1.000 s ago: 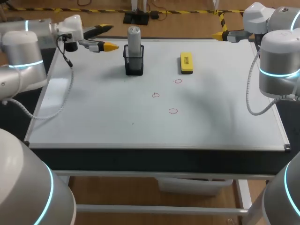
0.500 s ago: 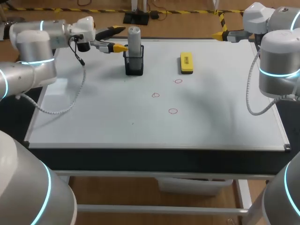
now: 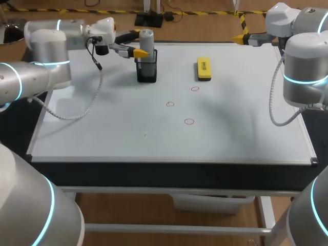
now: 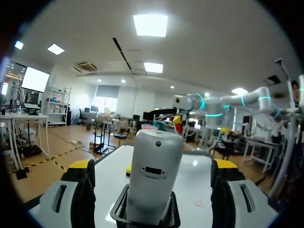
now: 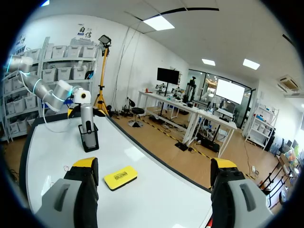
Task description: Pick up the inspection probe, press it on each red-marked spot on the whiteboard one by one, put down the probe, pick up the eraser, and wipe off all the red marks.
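Probe (image 3: 147, 43) is silver-grey, holder (image 3: 146, 72) is black mesh. Eraser (image 3: 204, 68) is yellow. Marks (image 3: 189, 121) are red outlines on the white whiteboard (image 3: 102, 125).

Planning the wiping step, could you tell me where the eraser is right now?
In the head view the yellow eraser lies flat on the whiteboard, right of the probe holder and just beyond the farthest red mark.
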`<act>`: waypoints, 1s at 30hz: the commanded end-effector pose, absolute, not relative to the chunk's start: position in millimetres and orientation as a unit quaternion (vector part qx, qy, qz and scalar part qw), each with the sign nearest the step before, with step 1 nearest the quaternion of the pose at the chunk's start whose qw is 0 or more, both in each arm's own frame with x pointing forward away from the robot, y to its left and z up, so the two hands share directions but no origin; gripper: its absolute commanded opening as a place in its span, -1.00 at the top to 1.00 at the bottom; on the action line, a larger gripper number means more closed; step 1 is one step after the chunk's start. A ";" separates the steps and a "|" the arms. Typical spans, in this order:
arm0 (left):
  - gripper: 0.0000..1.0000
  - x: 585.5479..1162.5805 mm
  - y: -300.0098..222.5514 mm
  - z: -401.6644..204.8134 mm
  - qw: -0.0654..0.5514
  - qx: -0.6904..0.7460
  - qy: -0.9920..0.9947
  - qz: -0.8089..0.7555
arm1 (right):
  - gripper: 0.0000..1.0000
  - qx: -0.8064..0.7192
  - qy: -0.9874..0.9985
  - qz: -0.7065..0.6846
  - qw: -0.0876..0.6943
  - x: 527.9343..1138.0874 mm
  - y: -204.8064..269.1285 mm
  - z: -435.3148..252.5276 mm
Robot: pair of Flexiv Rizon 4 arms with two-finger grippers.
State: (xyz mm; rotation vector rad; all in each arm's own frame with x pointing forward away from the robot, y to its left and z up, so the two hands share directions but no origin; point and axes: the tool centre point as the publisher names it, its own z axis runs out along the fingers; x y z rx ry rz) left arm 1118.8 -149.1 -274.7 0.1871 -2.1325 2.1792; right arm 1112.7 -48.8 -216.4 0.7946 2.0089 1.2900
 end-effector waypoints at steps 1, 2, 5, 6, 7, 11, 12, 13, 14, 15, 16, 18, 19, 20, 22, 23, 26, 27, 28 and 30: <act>-1.00 1121.8 -157.8 -278.9 0.051 0.054 -0.695 0.715 | -1.00 0.300 0.760 0.488 0.307 1113.2 -49.2 -216.3; -1.00 1121.5 -158.7 -279.2 0.051 0.055 -0.695 0.715 | -1.00 0.300 0.760 0.488 0.307 1113.2 -49.2 -216.3; -1.00 1120.9 -162.1 -279.8 0.049 0.056 -0.694 0.716 | -1.00 0.300 0.760 0.488 0.307 1113.2 -49.2 -216.3; -1.00 1121.1 -163.1 -280.3 0.049 0.057 -0.694 0.716 | -1.00 0.300 0.760 0.488 0.307 1113.2 -49.2 -216.3; -1.00 1121.3 -164.2 -280.7 0.048 0.057 -0.695 0.715 | -1.00 0.300 0.760 0.488 0.307 1113.2 -49.2 -216.3; -1.00 1121.9 -166.5 -280.8 0.046 0.060 -0.695 0.715 | -1.00 0.300 0.760 0.488 0.307 1113.2 -49.2 -216.3; -1.00 1122.0 -167.0 -280.6 0.045 0.061 -0.695 0.715 | -1.00 0.300 0.760 0.488 0.307 1113.2 -49.2 -216.3; -1.00 1122.1 -167.5 -280.5 0.045 0.061 -0.695 0.715 | -1.00 0.300 0.760 0.488 0.307 1113.2 -49.2 -216.3; -1.00 1122.2 -168.2 -280.5 0.044 0.062 -0.695 0.715 | -1.00 0.300 0.760 0.488 0.307 1113.2 -49.2 -216.3; -1.00 1122.5 -169.0 -280.5 0.044 0.063 -0.695 0.715 | -1.00 0.300 0.760 0.488 0.307 1113.2 -49.2 -216.3; -1.00 1122.7 -169.7 -280.5 0.044 0.063 -0.695 0.715 | -1.00 0.300 0.760 0.488 0.307 1113.2 -49.2 -216.3; -1.00 1123.0 -170.7 -280.5 0.044 0.063 -0.697 0.713 | -1.00 0.300 0.760 0.488 0.307 1113.2 -49.2 -216.3; -1.00 1123.1 -170.8 -280.5 0.045 0.063 -0.698 0.712 | -1.00 0.300 0.760 0.488 0.307 1113.2 -49.2 -216.3; -1.00 1123.2 -170.8 -280.4 0.044 0.064 -0.699 0.711 | -1.00 0.300 0.760 0.488 0.307 1113.2 -49.2 -216.3; -1.00 1123.5 -170.4 -279.5 0.044 0.064 -0.699 0.710 | -1.00 0.300 0.760 0.488 0.307 1113.2 -49.2 -216.3; -1.00 1123.7 -169.9 -279.1 0.043 0.064 -0.700 0.710 | -1.00 0.300 0.760 0.488 0.307 1113.2 -49.2 -216.3; -0.65 1123.7 -169.1 -278.4 0.042 0.064 -0.701 0.709 | -1.00 0.300 0.760 0.488 0.307 1113.2 -49.2 -216.3; -0.44 1123.8 -168.7 -278.2 0.038 0.064 -0.705 0.705 | -1.00 0.300 0.760 0.488 0.307 1113.2 -49.2 -216.3; -0.35 1123.0 -168.8 -277.6 0.038 0.064 -0.706 0.705 | -1.00 0.300 0.760 0.488 0.307 1113.2 -49.2 -216.3; 0.21 1122.0 -168.7 -276.7 0.038 0.062 -0.706 0.705 | -1.00 0.300 0.760 0.488 0.307 1113.2 -49.2 -216.3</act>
